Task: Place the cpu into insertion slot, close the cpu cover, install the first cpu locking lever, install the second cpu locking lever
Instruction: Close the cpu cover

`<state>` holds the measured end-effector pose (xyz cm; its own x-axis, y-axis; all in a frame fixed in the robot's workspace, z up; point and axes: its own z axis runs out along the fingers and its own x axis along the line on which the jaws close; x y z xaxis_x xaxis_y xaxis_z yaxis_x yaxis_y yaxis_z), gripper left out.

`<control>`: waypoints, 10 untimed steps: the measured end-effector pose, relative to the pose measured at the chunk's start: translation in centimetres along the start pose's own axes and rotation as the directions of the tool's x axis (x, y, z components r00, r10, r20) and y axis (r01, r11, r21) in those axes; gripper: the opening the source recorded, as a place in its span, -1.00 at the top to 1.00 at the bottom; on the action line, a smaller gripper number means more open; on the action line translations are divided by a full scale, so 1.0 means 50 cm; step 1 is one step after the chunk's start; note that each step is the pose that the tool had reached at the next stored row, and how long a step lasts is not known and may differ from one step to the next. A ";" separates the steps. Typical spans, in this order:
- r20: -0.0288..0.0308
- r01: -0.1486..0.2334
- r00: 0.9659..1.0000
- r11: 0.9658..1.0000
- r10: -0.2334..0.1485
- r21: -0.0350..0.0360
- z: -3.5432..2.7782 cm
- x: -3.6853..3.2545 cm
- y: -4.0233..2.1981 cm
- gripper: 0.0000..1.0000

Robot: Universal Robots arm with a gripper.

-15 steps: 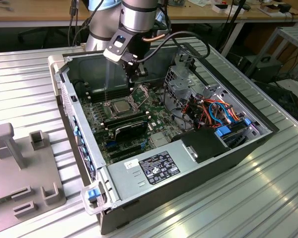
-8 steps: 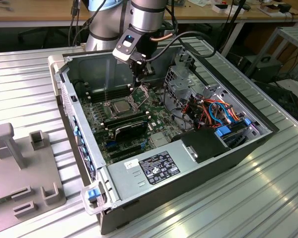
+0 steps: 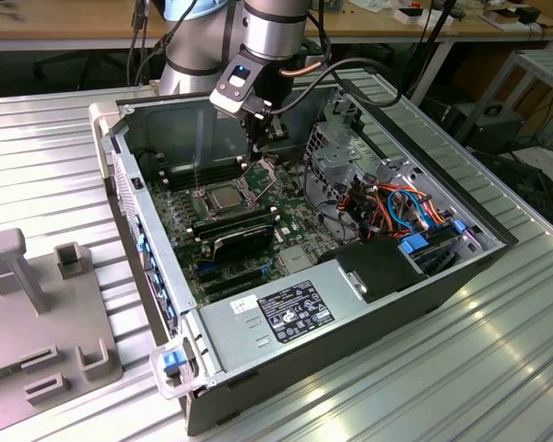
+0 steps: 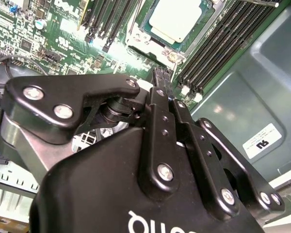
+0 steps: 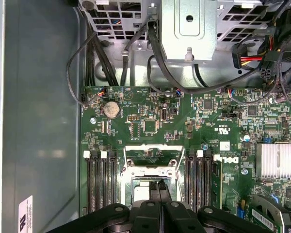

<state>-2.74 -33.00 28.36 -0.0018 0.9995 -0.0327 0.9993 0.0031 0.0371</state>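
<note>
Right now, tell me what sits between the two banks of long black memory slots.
The insertion slot sits there, with the cpu in it; the gripper hangs over it. The first wrist view shows this.

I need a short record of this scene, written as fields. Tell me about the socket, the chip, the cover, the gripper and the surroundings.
insertion slot: square dark socket with a silvery metal rim, on the green circuit board
cpu: small flat square chip with a dull silver-grey top, lying in the slot
cpu cover: thin silvery metal frame, tilted up, not closed
gripper: black, shut, low over the socket beside the raised cover
surroundings: open grey metal computer case on a ribbed metal table
</note>
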 end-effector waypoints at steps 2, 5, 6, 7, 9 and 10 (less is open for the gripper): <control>0.000 0.000 1.000 1.000 0.000 0.000 0.000 0.000 0.004 0.79; 0.000 0.000 1.000 1.000 0.000 0.000 0.000 0.000 0.012 0.79; 0.000 0.000 1.000 1.000 0.000 0.000 0.000 0.000 0.014 0.79; 0.000 0.000 1.000 1.000 0.000 0.000 0.001 0.000 0.020 0.79; 0.000 0.000 1.000 1.000 0.000 0.000 0.001 0.000 0.028 0.79; 0.000 0.000 1.000 1.000 0.000 0.000 0.001 0.000 0.031 0.79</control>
<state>-1.17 -33.00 28.34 -0.0017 0.9995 -0.0327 0.9993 0.0029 0.0371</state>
